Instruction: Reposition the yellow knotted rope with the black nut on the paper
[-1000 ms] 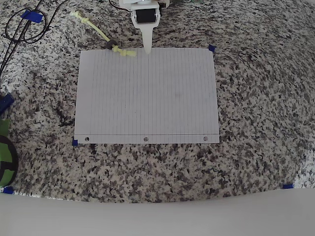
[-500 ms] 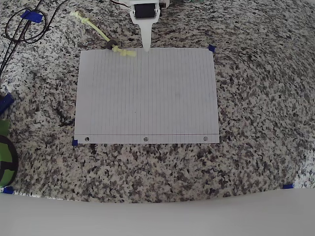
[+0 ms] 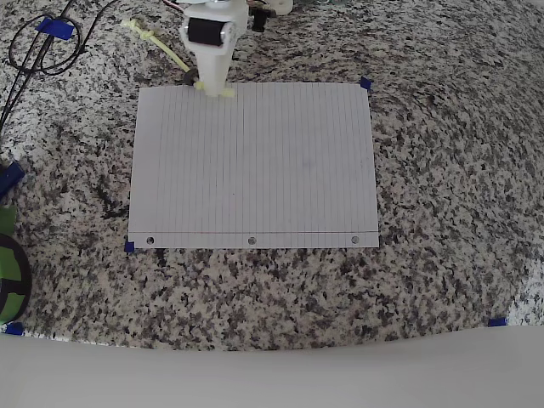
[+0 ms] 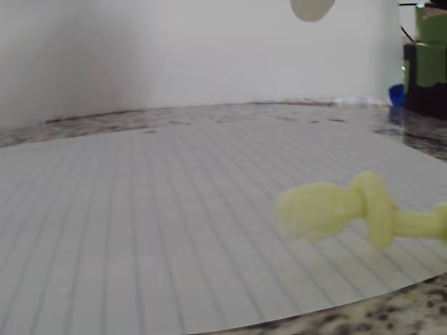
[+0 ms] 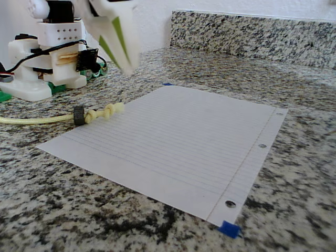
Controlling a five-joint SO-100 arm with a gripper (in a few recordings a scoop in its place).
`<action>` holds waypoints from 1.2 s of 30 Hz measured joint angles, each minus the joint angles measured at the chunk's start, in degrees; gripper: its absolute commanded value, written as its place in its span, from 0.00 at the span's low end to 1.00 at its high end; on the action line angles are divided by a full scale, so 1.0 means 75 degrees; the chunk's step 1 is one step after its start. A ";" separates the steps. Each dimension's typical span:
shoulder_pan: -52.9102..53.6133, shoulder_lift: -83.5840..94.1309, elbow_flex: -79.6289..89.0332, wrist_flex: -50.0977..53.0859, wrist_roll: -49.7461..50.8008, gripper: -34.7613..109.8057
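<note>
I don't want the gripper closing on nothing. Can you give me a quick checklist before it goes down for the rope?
1. Gripper above the yellow knotted rope end: ok.
2. Gripper clear of the rope, not touching: ok, in the fixed view.
3. Knotted end lies on the paper edge: ok.
4. Black nut on the rope beside that knot: ok.
5. Jaws open wide enough: cannot tell.

In the overhead view the gripper (image 3: 212,81) covers part of the yellow knotted rope's (image 3: 157,44) near knot, and most of the black nut (image 3: 188,78) shows just left of the gripper at the paper's (image 3: 255,161) top edge. In the wrist view the rope (image 4: 349,208) is blurred and cut off at the right edge. In the fixed view the gripper (image 5: 123,55) is motion-blurred, so its jaws cannot be read, and the rope (image 5: 37,119) runs off the left edge.
</note>
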 measured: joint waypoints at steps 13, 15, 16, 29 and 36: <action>0.0516 -0.2637 -0.1336 0.1535 -0.0105 0.48; 0.0516 -0.2883 -0.1383 0.1559 -0.0105 0.50; 0.0504 -0.3000 -0.1395 0.1559 -0.0105 0.51; 0.0563 -0.4219 -0.1406 0.0832 -0.0105 0.52; 0.0563 -0.4594 -0.1406 0.0563 -0.0105 0.52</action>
